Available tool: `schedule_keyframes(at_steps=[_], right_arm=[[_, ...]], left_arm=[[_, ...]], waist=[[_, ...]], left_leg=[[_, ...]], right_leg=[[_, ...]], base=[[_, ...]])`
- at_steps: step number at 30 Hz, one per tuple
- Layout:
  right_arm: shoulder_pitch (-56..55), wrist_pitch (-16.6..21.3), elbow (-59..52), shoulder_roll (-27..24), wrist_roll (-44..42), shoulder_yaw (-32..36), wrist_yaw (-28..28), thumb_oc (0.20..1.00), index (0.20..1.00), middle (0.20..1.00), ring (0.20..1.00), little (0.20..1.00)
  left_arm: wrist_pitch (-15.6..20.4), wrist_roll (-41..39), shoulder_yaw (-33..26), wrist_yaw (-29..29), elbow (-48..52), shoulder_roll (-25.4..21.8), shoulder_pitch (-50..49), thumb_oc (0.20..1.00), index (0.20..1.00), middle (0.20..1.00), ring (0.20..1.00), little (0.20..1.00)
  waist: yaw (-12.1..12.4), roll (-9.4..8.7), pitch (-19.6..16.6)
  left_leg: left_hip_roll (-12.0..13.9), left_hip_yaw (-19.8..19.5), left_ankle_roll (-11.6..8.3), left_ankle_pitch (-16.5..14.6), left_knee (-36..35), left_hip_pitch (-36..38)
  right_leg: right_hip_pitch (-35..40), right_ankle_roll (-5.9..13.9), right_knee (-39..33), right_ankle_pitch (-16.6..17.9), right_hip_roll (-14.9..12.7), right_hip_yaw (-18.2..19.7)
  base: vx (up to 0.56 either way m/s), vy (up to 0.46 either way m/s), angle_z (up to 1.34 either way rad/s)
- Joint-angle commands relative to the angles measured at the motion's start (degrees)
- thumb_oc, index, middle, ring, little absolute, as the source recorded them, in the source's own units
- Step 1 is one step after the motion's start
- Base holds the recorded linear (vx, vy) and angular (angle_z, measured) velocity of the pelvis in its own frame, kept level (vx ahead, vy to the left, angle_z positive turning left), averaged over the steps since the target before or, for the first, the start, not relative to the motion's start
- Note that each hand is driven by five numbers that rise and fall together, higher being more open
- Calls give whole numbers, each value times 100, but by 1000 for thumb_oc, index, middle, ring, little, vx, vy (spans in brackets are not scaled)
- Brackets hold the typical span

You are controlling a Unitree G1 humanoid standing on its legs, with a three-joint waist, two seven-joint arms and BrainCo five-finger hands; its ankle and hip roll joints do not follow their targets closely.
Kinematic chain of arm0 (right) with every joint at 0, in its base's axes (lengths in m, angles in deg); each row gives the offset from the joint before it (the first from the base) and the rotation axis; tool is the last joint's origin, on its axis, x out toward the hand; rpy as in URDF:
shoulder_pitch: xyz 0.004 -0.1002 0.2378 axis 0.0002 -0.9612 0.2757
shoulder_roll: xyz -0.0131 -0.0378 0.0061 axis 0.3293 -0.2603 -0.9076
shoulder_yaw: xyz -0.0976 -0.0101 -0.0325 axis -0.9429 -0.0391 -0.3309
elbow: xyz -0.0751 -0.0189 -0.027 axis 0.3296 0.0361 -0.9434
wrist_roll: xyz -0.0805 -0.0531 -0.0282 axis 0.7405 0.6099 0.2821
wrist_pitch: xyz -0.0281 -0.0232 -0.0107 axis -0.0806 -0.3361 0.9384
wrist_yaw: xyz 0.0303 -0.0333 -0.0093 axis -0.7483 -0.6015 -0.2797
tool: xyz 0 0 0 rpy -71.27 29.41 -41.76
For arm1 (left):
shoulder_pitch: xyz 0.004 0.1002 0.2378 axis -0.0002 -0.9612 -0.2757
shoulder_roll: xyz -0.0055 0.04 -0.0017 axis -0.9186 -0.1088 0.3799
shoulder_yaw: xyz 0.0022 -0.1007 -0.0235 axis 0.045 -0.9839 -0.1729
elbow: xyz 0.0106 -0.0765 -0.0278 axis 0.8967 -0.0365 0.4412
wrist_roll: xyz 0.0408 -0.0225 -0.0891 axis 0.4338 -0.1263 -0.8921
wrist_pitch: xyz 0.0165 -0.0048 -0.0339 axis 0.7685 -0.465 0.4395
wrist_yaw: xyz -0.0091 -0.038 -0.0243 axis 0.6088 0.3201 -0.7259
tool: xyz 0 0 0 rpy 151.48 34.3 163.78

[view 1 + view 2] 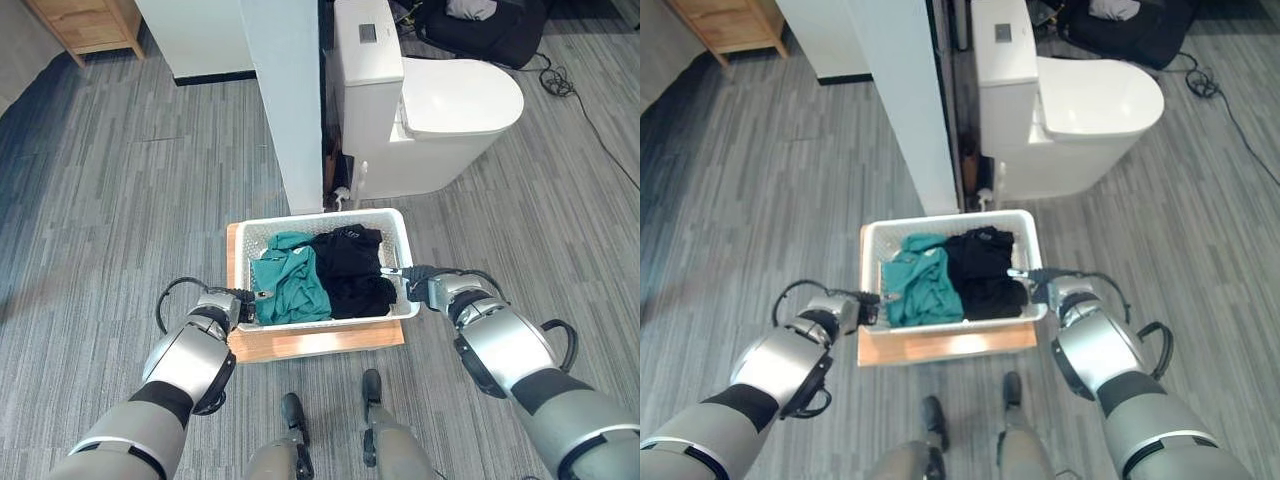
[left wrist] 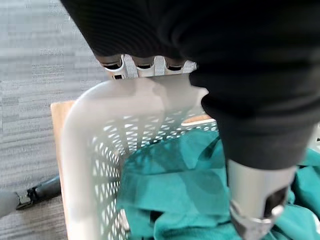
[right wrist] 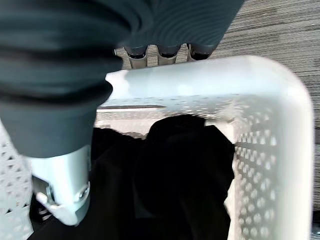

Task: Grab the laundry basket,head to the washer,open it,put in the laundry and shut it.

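Observation:
A white perforated laundry basket point(image 1: 320, 222) rests on a low wooden board point(image 1: 320, 343) on the floor before me. Inside lie a teal garment point(image 1: 290, 282) on the left and a black garment point(image 1: 352, 268) on the right. My left hand point(image 1: 236, 305) is open around the basket's left rim point(image 2: 130, 97), fingers point(image 2: 145, 65) outside below the rim and thumb point(image 2: 257, 197) inside over the teal cloth. My right hand point(image 1: 421, 284) is open around the right rim point(image 3: 200, 80) the same way, its thumb point(image 3: 62, 182) inside beside the black cloth point(image 3: 175, 175).
A white toilet point(image 1: 450, 100) stands just beyond the basket to the right, and a white partition point(image 1: 290, 100) rises behind its left side. A wooden cabinet point(image 1: 85, 22) is far left, a black bag point(image 1: 480, 30) far right. Grey plank floor spreads to the left.

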Motion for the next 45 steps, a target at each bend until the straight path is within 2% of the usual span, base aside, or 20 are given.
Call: schedule_keyframes(at_steps=[1,11,25,33,36,45], right_arm=[[981,195,450,236,-43,-91,13,1000,1000,1000,1000,1000],[1191,508,234,91,-514,-54,187,1000,1000,1000,1000,1000],[1566,443,305,126,-733,-186,119,1000,1000,1000,1000,1000],[1757,473,320,130,-691,-263,204,1000,1000,1000,1000,1000],[1792,543,259,129,-515,-379,292,1000,1000,1000,1000,1000],[1947,558,321,42,-52,-594,293,1000,1000,1000,1000,1000]], left_arm=[[211,-248,4,134,-555,-39,1043,1000,1000,1000,1000,1000],[573,-337,3,316,-415,-40,1412,1000,1000,1000,1000,1000],[595,-313,221,389,-492,-85,1863,1000,1000,1000,1000,1000],[679,79,509,553,-443,-148,2130,1000,1000,1000,1000,1000],[706,584,786,724,-404,-227,2256,1000,1000,1000,1000,1000],[733,498,733,691,-410,-191,2281,1000,1000,1000,1000,1000]], waist=[[-154,125,452],[-160,36,588],[-183,59,624],[-192,39,641],[-201,32,684],[-200,-11,769]], left_leg=[[99,2,-47,156,-178,-20],[134,-90,-101,279,-178,-348],[124,-127,-133,289,-178,-441],[117,-133,-128,328,-178,-495],[125,-138,-134,318,-178,-491],[132,-185,-127,384,-178,-603]], right_leg=[[205,357,-14,-221,-30,-3],[-56,362,-14,-147,-35,-57],[-119,385,-14,-90,-66,-78],[-168,389,-14,-53,-71,-95],[-158,403,-14,-55,-74,-95],[-224,396,-14,-18,-81,-117]], base=[[0,0,0],[-10,-7,2],[-1,1,0],[0,1,0],[1,3,1],[1,0,0]])
